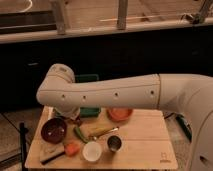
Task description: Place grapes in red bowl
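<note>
The gripper hangs beneath the arm, well above the table; whether it holds the grapes I cannot tell. The red bowl sits to its right.

Gripper sits under the arm, over the wooden table. Maroon bowl is just beside it. Nearer the camera: green vegetable, carrot piece, white cup, metal cup. Behind it: green bin.
</note>
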Tool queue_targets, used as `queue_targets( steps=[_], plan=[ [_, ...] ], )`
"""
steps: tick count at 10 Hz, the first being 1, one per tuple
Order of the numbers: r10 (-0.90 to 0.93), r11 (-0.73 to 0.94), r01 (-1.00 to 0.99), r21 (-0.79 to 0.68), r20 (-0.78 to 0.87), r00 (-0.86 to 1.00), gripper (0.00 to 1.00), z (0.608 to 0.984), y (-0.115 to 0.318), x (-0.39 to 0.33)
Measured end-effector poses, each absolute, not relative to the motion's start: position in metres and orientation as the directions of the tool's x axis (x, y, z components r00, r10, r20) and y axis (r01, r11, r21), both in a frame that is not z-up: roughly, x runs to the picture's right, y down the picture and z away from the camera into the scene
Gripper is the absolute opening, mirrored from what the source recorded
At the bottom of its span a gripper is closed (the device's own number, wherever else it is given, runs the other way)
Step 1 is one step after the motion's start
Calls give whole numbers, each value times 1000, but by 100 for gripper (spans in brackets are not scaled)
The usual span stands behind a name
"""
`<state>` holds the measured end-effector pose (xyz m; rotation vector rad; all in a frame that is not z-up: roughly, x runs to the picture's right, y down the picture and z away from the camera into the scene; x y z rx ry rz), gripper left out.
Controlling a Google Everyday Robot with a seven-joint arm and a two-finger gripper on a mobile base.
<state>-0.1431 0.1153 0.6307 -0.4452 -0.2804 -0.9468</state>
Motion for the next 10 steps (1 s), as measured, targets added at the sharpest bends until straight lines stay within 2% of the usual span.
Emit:
queue_targets(
  steps=[10],
  plan=[
    [-689, 594, 746, -302, 286, 665, 0, 624, 66, -42]
  ],
)
